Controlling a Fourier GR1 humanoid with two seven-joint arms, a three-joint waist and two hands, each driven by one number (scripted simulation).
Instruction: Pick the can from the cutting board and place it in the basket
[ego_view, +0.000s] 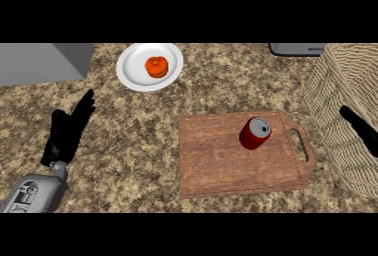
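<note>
A red can (255, 133) with a silver top stands upright on the wooden cutting board (221, 165), near the board's back edge, just right of centre. The woven basket (347, 100) rises at the right edge of the view, just right of the board. My left hand (68, 131) is at the left, well away from the board, fingers straight and pointing up the counter, holding nothing. Only black fingers of my right hand (359, 127) show at the right edge, straight, in front of the basket's wall and right of the can, not touching it.
A white plate (133, 75) with an orange fruit (156, 66) lies at the back, left of centre. A grey box (40, 62) fills the back left corner and a dark grey object (295, 48) sits at the back right. Speckled counter lies between the board and my left hand.
</note>
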